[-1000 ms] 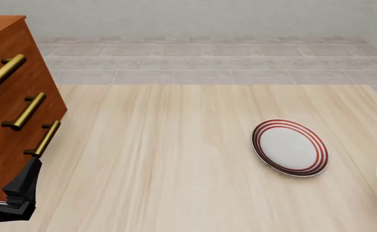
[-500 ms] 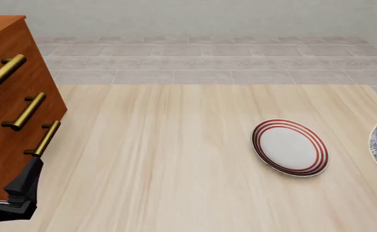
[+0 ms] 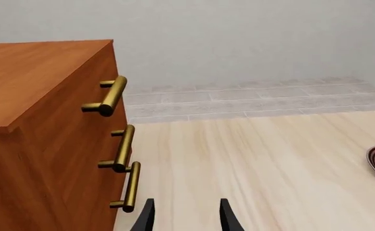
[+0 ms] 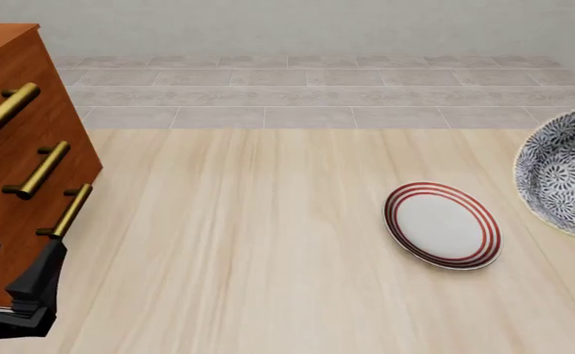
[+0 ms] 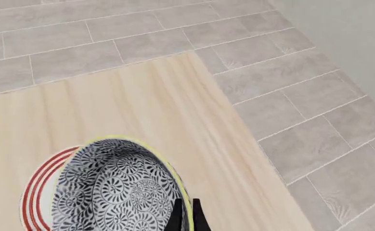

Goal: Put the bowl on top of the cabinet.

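At the far left of the front view stands the cabinet (image 4: 16, 158), reddish-brown wood with three brass bar handles (image 4: 39, 170) stepping down its face; its flat top (image 3: 36, 72) shows bare in the left wrist view, grain running across it. Just below the cabinet's lowest handle, at the bottom left corner, sits the left gripper (image 4: 12, 284), black, close beside the cabinet's front; in the left wrist view its two fingertips (image 3: 145, 219) stand apart with pale table showing between them, so the claw is spread and holds nothing. The light wooden table (image 4: 248, 243) stretches rightward from there; beyond its far edge lies a grey tiled floor (image 4: 307, 96) and a pale wall.

Right of centre on the table lies a white plate with red rings (image 4: 442, 225). Further right, at the frame's edge and partly cut off, is the bowl (image 4: 566, 173), tilted so its dark-blue-and-white floral inside faces the camera, its pale cream rim visible; it appears lifted off the table, well apart from the cabinet. In the right wrist view the bowl (image 5: 120, 187) hangs over the ringed plate (image 5: 36, 192), and the right gripper (image 5: 188, 216) pinches its rim, the dark fingers pressed close on either side of the wall.
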